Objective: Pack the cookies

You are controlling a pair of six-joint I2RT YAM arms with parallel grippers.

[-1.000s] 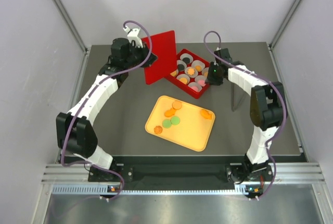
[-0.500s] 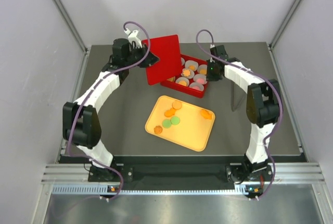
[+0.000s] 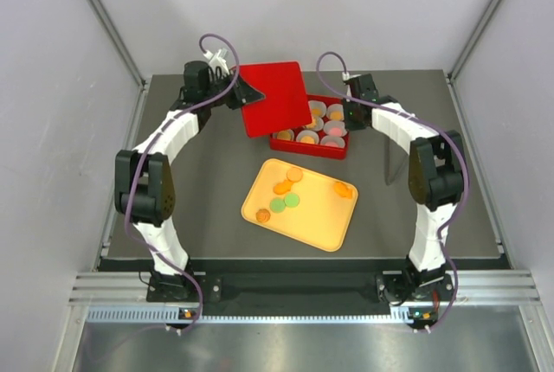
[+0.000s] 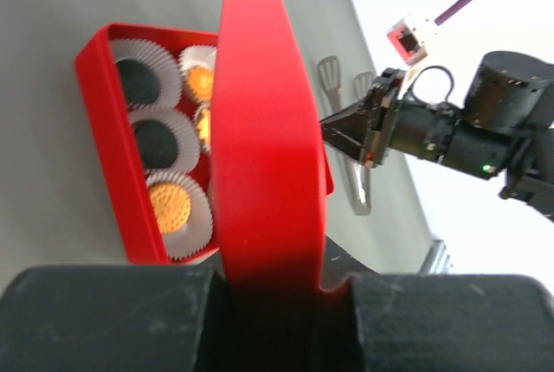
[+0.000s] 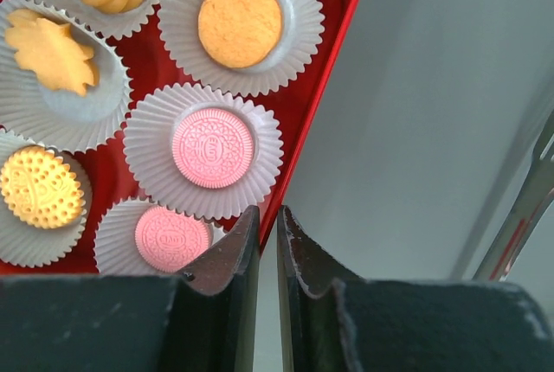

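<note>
Orange cookies (image 3: pixel 282 187) seemingly flat on tray (image 3: pixel 322 218)

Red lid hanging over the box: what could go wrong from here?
The left gripper holds the lid by one edge, tilted, so it might land crooked on the box. The right gripper pinches the box's rim, where the lid could bump it. Several cookies lie on the yellow tray; closing now would leave them out.

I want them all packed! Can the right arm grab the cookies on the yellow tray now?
Probably not yet: the right tool is pinching the red box by its wall and must let go first. Nothing covers the cookies on the yellow tray.
</note>
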